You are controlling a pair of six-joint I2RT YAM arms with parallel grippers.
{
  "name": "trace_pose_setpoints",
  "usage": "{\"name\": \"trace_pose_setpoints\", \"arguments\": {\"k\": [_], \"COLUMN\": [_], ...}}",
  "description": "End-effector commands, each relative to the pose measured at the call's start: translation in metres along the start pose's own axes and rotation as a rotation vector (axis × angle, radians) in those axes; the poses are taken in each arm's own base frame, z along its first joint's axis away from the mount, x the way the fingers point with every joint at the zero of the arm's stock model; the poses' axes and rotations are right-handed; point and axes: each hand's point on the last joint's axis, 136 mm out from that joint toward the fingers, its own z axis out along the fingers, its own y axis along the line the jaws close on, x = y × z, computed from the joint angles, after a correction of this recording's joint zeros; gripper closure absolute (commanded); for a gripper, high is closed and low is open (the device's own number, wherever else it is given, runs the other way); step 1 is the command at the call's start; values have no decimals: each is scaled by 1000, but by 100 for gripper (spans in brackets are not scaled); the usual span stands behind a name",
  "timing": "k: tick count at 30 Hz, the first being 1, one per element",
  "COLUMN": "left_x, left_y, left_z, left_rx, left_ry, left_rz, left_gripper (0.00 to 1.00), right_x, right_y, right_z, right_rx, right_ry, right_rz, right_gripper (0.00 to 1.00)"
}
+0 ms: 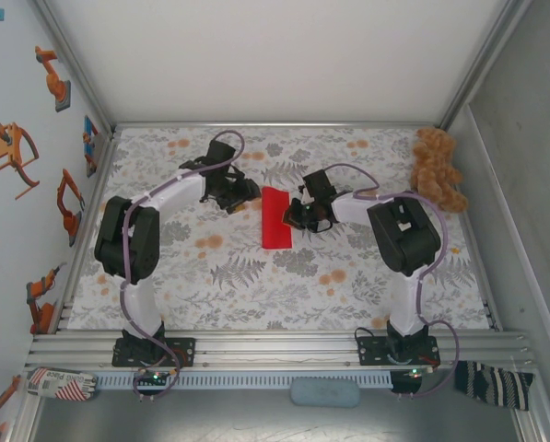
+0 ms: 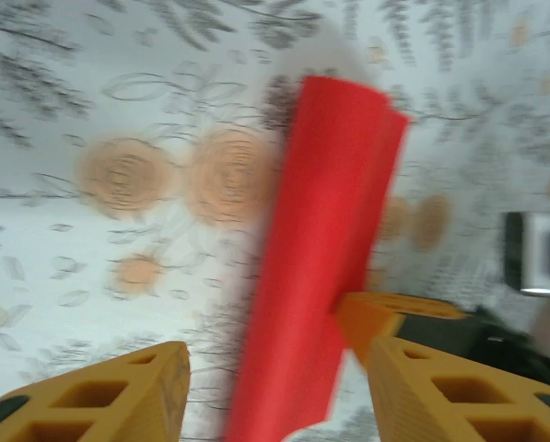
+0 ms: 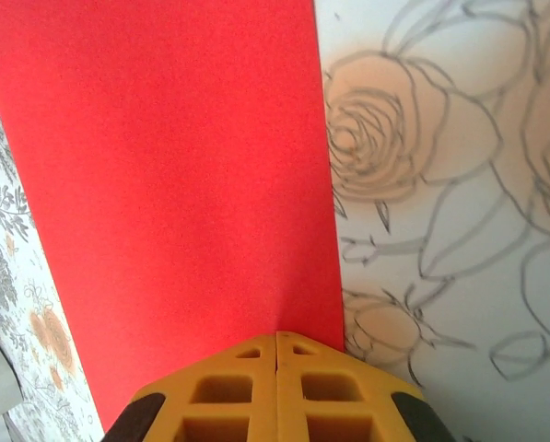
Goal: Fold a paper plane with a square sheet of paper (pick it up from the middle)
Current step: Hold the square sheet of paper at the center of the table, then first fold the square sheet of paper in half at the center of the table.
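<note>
Even, bright light; left wrist view blurs the square sheet of paper (image 2: 316,249).

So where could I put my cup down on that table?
Widest bare cloth: the near strip between the arm bases, below the red sheet. Also the far-left corner. Crowded: the middle, where left gripper and right gripper sit at the sheet, and the corner with the teddy bear.
</note>
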Motion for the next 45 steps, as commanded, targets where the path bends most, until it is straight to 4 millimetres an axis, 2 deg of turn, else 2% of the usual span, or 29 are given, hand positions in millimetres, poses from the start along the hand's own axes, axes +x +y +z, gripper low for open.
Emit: {"name": "trace_pose_setpoints", "arguments": {"k": [1, 6, 11, 15, 19, 23, 26, 33, 40, 45], "left_x": [13, 28, 39, 49, 54, 63, 68, 66, 62, 62], "left_y": [-33, -46, -37, -33, -26, -8, 0, 6, 27, 38], "left_z": [9, 33, 53, 64, 69, 72, 76, 81, 80, 72], "left_rx": [163, 193, 158, 131, 68, -54, -83, -102, -137, -134], "left_ry": [45, 118, 176, 215, 226, 233, 245, 244, 234, 237], "left_rz": [21, 19, -1, 1, 30, 66, 73, 84, 77, 67], "left_gripper": [53, 71, 85, 91, 94, 95, 97, 98, 99, 98], "right_x": [39, 38, 39, 41, 42, 43, 45, 48, 55, 61], "right_y": [-56, -59, -63, -67, -70, -72, -76, -82, -95, -106], "right_z": [9, 14, 15, 17, 17, 17, 18, 20, 21, 20], "right_rx": [185, 190, 206, 218, 226, 236, 248, 269, 314, 351], "right_ry": [101, 109, 117, 122, 123, 125, 131, 141, 167, 183], "right_rz": [119, 125, 130, 136, 138, 141, 147, 148, 141, 133], "right_gripper": [99, 100, 100, 100, 100, 100, 100, 100, 100, 100]}}
